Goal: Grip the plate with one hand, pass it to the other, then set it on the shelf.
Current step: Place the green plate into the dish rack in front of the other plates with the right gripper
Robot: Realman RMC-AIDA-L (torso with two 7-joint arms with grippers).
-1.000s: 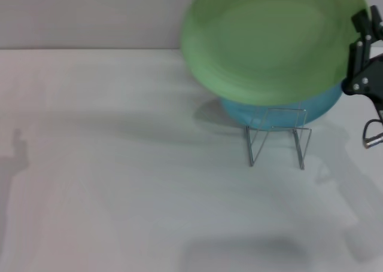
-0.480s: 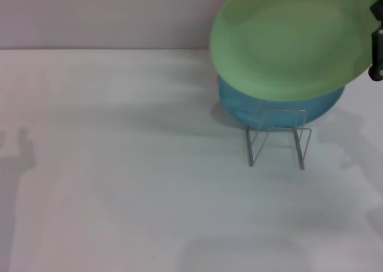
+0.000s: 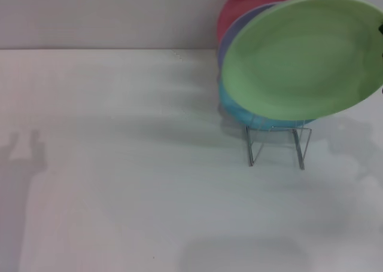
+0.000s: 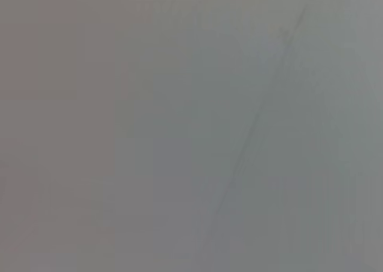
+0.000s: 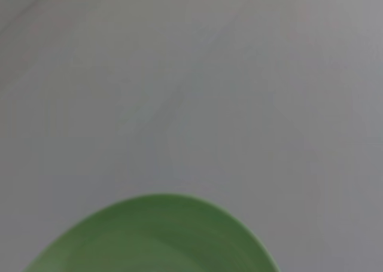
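Near ground: bare white table (image 3: 119,194), only my own shadows across it, one arm-shaped at the near left edge. Mid-right stands the shelf (image 3: 278,143), thin wire loops upright on the table, its nearer loops holding nothing. Above and just beyond it hangs the plate (image 3: 302,57), light green, tilted with its hollow face turned toward me and its right rim running to the right edge of the head view. Its lower rim overlaps the top of the wire loops from this angle; I cannot tell whether it touches them. At that right edge a sliver of dark hardware, my right gripper (image 3: 380,30), meets the plate's rim; the fingers are out of sight, so whether it is clamped I cannot tell. My right wrist camera shows the plate's green rim (image 5: 152,239) close up with blank table past it. Left gripper is not visible anywhere; its wrist camera shows only a blank grey surface. Farther back, behind the green one: a turquoise plate (image 3: 239,112) low, a lavender plate (image 3: 239,28), then a pink-red plate (image 3: 251,0) farthest, against the back wall (image 3: 90,15).
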